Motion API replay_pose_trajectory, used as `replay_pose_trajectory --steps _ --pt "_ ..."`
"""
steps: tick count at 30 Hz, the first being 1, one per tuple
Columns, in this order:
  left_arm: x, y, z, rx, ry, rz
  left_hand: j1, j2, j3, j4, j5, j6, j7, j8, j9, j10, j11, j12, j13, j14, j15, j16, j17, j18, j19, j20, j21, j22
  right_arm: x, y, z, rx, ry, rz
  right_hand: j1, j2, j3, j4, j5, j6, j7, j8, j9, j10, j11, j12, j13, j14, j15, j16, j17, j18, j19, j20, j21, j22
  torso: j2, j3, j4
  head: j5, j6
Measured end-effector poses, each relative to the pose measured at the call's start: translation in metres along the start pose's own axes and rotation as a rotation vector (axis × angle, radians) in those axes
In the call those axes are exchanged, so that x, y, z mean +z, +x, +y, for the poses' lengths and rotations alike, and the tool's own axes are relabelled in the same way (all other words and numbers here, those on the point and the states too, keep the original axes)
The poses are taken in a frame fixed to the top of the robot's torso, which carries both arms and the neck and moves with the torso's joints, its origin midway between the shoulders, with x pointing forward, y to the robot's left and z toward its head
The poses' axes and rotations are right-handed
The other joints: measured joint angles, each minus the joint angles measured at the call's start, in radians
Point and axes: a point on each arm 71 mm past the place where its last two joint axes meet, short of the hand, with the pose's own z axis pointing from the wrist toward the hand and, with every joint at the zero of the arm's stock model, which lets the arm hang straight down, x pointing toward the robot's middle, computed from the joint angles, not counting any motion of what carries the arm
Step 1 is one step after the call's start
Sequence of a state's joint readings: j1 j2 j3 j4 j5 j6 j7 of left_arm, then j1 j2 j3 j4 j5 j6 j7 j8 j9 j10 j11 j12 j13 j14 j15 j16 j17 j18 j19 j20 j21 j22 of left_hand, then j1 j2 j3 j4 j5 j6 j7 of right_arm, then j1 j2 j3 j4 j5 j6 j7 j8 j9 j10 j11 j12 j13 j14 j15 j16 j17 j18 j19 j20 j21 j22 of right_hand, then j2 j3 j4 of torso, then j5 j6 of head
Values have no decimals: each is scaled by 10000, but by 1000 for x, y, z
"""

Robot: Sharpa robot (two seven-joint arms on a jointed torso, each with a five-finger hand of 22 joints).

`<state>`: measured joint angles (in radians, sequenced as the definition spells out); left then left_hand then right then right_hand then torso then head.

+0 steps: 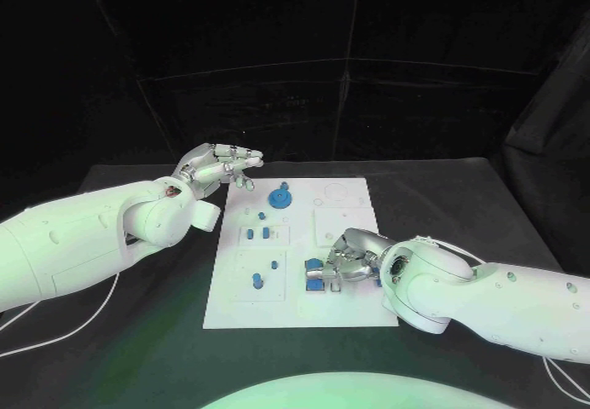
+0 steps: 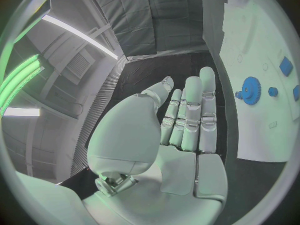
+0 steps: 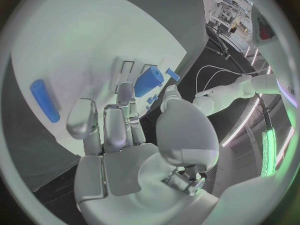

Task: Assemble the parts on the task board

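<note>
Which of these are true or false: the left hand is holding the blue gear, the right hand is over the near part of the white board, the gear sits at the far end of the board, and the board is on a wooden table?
1. The left hand is holding the blue gear. False: it holds nothing, its fingers are apart, and it is beside the board's far left corner; the gear lies apart from it on the board.
2. The right hand is over the near part of the task board. True; it is down at small blue parts there.
3. The gear sits toward the board's far end. True.
4. The board lies on a wooden table. False: the table is black.
</note>
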<state>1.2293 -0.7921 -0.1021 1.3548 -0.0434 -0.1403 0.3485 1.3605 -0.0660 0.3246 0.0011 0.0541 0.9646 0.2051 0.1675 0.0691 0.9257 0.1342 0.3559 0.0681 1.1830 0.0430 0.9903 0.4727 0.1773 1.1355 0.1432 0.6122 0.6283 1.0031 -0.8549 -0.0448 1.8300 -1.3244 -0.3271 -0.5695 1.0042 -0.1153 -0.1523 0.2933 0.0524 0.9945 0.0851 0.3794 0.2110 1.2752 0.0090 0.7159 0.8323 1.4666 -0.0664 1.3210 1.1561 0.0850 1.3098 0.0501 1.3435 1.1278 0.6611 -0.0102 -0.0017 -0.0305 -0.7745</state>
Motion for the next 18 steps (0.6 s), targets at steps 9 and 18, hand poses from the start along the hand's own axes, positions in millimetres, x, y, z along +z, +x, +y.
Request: replay_pose_trajectory --steps 9,18 --pt "0 0 0 -1 -10 3 0 0 0 0 0 -73 1 49 0 0 0 42 0 0 0 0 -19 0 0 0 0 -22 -1 1 3 -376 -188 15 2525 430 261 -704 547 62 -72 370 221 102 -102 157 265 0 0 -64 85 1 0 0 -50 73 -2 4 -7 -14 -16" --pt "0 0 0 -1 -17 2 0 0 0 0 0 -73 1 49 0 0 0 42 0 0 0 0 -18 -1 0 0 0 -21 -1 0 5 -833 -350 -159 3118 632 249 -1007 879 105 -115 545 346 156 -138 186 348 0 1 -64 195 1 58 -57 -50 152 -2 1 0 -39 -27"
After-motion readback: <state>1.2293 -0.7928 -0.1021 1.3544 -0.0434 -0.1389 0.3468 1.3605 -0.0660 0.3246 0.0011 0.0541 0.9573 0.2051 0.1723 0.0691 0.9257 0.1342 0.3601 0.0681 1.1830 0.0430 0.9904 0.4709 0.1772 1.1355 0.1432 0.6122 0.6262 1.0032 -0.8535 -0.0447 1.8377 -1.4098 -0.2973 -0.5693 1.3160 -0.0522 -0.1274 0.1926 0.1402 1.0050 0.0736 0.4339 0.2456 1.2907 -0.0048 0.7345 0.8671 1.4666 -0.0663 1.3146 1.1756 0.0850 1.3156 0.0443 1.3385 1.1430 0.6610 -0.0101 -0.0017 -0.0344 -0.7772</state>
